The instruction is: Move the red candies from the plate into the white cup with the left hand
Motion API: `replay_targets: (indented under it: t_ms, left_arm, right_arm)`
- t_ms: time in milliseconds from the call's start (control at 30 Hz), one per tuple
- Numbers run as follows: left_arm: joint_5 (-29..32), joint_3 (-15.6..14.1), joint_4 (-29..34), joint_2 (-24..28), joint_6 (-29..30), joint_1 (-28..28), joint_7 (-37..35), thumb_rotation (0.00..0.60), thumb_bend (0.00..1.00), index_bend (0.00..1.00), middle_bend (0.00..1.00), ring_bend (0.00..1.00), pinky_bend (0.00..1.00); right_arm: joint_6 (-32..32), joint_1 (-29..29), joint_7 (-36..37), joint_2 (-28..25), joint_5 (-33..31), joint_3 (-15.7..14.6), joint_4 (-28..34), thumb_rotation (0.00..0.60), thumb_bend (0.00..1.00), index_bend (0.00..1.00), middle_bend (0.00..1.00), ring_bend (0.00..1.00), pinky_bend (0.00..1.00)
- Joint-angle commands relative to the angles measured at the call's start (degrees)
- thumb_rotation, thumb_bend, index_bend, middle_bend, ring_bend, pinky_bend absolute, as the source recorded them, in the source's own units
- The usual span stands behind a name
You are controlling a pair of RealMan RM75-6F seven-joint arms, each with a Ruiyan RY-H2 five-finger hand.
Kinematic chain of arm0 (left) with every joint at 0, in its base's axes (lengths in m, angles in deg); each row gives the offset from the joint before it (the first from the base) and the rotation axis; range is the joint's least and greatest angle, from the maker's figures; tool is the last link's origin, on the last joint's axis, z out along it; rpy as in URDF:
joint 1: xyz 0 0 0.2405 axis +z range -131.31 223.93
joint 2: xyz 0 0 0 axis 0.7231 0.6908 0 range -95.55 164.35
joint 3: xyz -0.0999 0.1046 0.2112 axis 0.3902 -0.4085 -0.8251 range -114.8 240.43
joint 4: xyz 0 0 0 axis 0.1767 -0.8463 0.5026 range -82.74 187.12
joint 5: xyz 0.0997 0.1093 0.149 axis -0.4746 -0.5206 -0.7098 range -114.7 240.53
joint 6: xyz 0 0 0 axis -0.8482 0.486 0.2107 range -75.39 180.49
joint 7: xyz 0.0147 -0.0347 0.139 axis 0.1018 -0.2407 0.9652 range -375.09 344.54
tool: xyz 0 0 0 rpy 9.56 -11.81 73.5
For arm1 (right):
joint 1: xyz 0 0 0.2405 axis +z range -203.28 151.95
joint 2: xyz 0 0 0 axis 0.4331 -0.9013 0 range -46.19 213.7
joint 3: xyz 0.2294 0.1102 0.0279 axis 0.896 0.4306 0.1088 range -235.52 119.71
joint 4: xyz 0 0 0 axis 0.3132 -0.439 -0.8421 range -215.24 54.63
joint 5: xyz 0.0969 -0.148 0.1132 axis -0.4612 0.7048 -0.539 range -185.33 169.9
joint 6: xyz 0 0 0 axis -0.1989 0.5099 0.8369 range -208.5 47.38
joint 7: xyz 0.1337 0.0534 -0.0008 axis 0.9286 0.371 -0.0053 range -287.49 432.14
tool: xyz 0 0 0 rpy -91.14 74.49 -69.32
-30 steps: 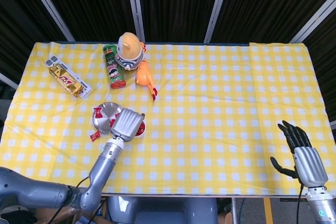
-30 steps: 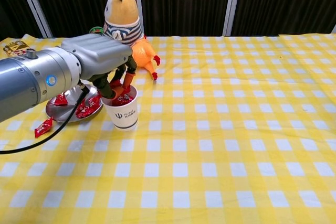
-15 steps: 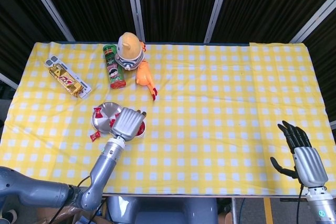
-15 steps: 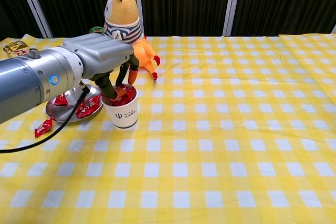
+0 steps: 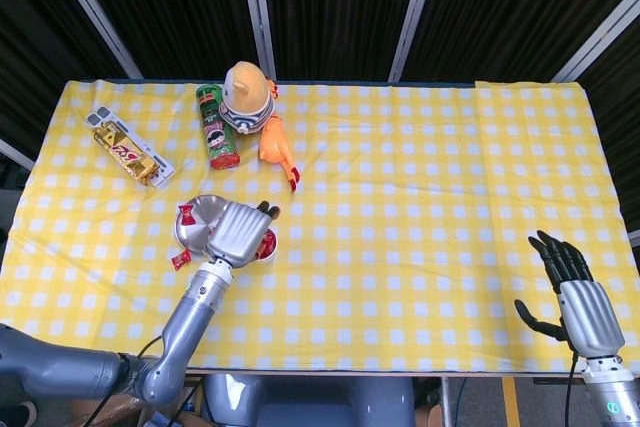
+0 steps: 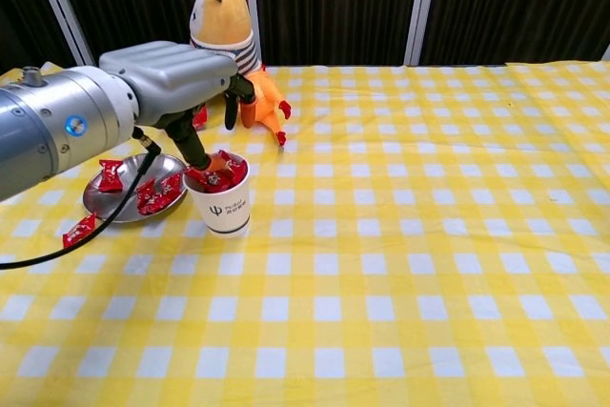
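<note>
**Left hand over the cup, candies waiting on the plate**

Fingers (image 6: 193, 145) of the left hand (image 6: 172, 83): spread, holding nothing, just above the white cup (image 6: 220, 201). Cup already heaped with red candies (image 6: 219, 174). More red candies (image 6: 152, 194) on the silver plate (image 6: 105, 203), just to the left of the fingers, beside the cup. One stray candy (image 6: 78, 230) on the counter (image 6: 400, 264). Right hand (image 5: 573, 292) far off, open, well apart from everything.

My left hand (image 6: 176, 83) hung over the white cup (image 6: 220, 201), fingers spread and holding nothing. Red candies (image 6: 218, 174) heaped at the cup's rim. More lay on the plate (image 6: 103, 199) beside it; one candy (image 6: 78, 230) sat on the cloth.
</note>
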Motion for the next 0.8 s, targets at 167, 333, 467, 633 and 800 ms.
replay_targets:
  t_ms: [167,333,467,633,800]
  left_arm:
    - [-2.7,-1.6,2.2,4.7,2.3,3.1,-2.5,0.6,0.26,0.32,0.54,0.8,0.91]
    - [-4.0,-4.6,2.7,8.0,6.3,7.9,-4.9,0.6,0.26,0.35,0.82,0.89,0.95]
    - [-3.6,-7.8,1.9,10.7,4.8,10.6,-5.8,0.6,0.26,0.37,0.88,0.92,0.96]
    - [-6.7,-11.2,-0.5,12.7,1.5,12.2,-7.8,0.6,0.26,0.38,0.9,0.93,0.97]
    - [-10.0,-12.9,-3.4,13.1,-0.1,13.5,-9.9,0.6,0.26,0.39,0.9,0.93,0.97]
  right_arm:
    - [0.1,-0.1,-0.1,0.0,0.0,0.0,0.1,0.6,0.39,0.0,0.0,0.0,0.0]
    - [-0.1,0.0,-0.5,0.1,0.0,0.0,0.0,0.6,0.39,0.0,0.0,0.0,0.0]
    - [0.0,0.0,-0.9,0.2,0.1,-0.1,0.0,0.6,0.39,0.0,0.0,0.0,0.0]
    - [0.1,-0.1,-1.2,0.3,0.1,-0.2,0.1,0.6,0.39,0.0,0.0,0.0,0.0]
    - [0.0,-0.1,-1.2,0.3,0.0,-0.1,0.1,0.6,0.39,0.0,0.0,0.0,0.0]
